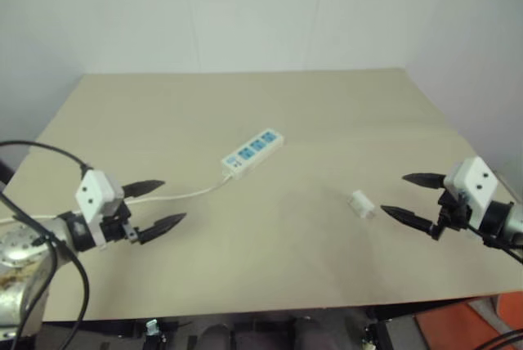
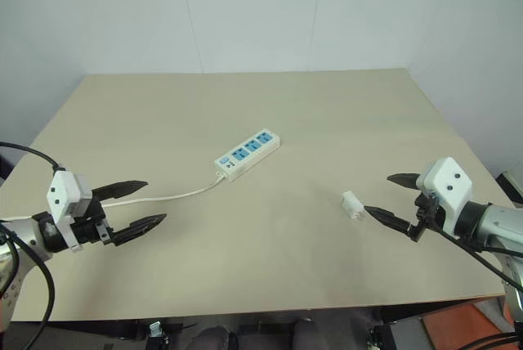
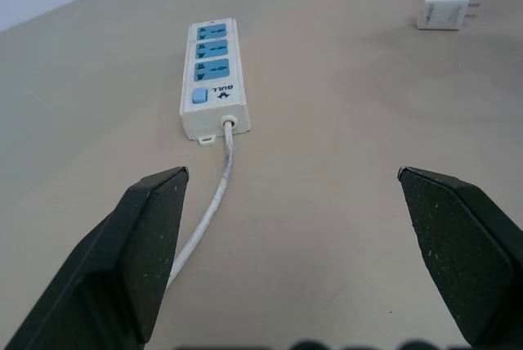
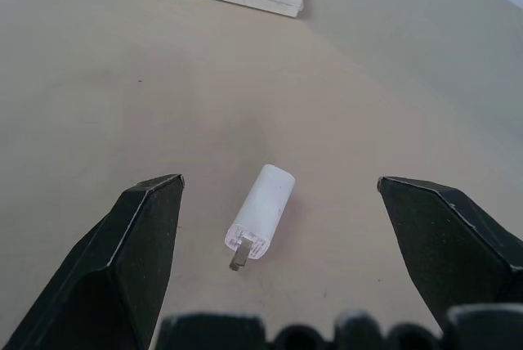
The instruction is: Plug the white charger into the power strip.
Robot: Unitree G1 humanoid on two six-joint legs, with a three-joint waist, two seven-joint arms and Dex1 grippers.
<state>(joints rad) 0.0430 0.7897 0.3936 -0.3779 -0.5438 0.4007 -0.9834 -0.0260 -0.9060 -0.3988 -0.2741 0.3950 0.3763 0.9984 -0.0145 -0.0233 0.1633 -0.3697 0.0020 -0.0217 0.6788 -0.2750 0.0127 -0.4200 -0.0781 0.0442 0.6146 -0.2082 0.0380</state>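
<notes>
**Both pincers spread, charger loose on bench**

Strip [image 2: 247, 153] lies flat near the middle of the beige bench [image 2: 327, 105], set diagonally, three blue socket panels facing up. Its switch end points toward the robot's left; the thin white cord [image 2: 176, 195] runs from that end toward the left pincer [image 2: 145, 204].

Charger [image 2: 352, 204] lies on its side to the right of the strip, well apart from it, prongs toward the right pincer [image 2: 384, 197].

Left pincer: fingers wide apart, empty, above the bench near the cord. Right pincer: fingers wide apart, empty, above the bench near the charger; fingertips well above it, not touching it.
</notes>
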